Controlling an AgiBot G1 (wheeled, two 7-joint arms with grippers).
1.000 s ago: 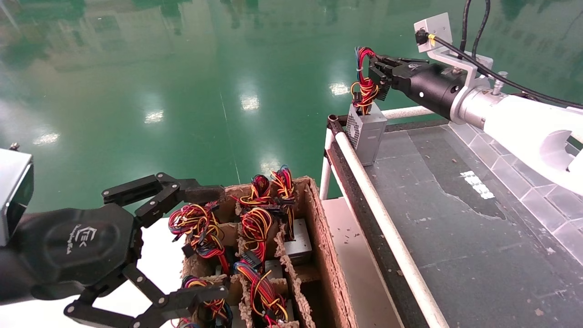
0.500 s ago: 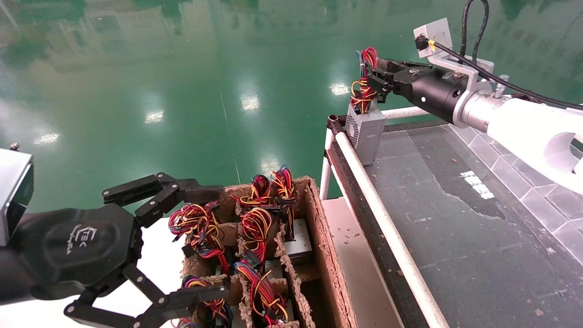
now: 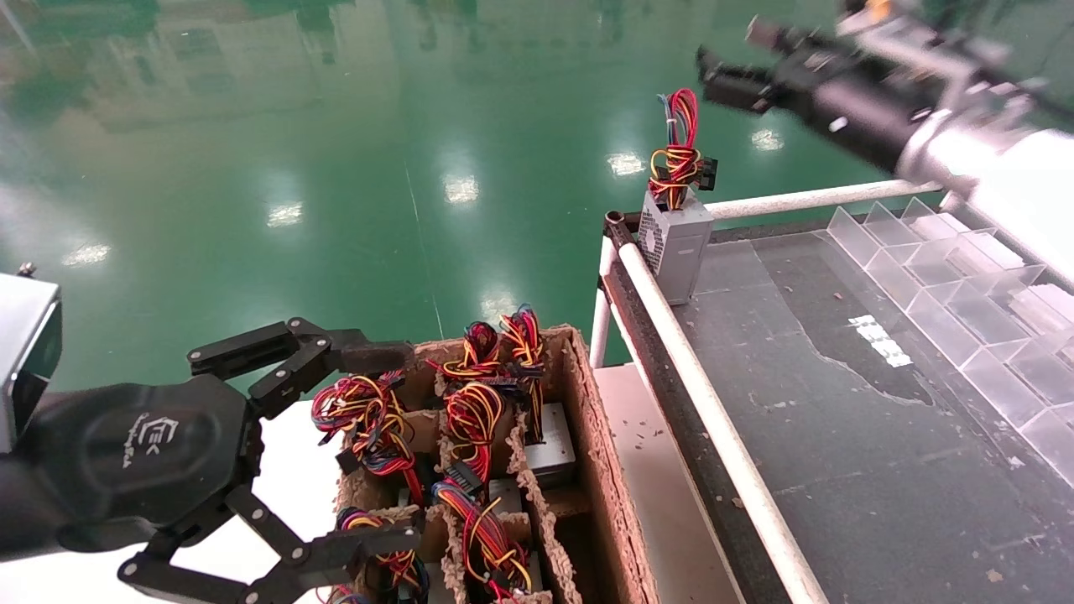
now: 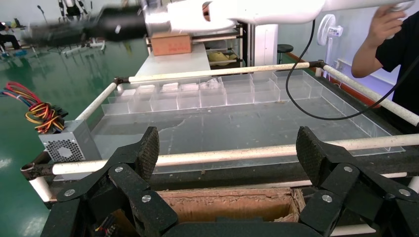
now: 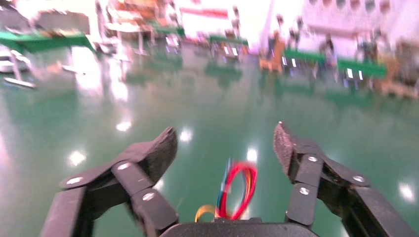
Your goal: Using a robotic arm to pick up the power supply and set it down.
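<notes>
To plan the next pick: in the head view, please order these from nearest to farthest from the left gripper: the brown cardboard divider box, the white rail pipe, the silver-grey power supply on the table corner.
1. Brown cardboard divider box, right beside the left gripper.
2. White rail pipe, along the table edge past the box.
3. Silver-grey power supply, at the table's far corner, below the right gripper.

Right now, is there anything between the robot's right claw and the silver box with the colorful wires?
No. In the head view the open right gripper hangs above the power supply with only air and green floor behind. The left gripper waits over the cardboard box.
</notes>
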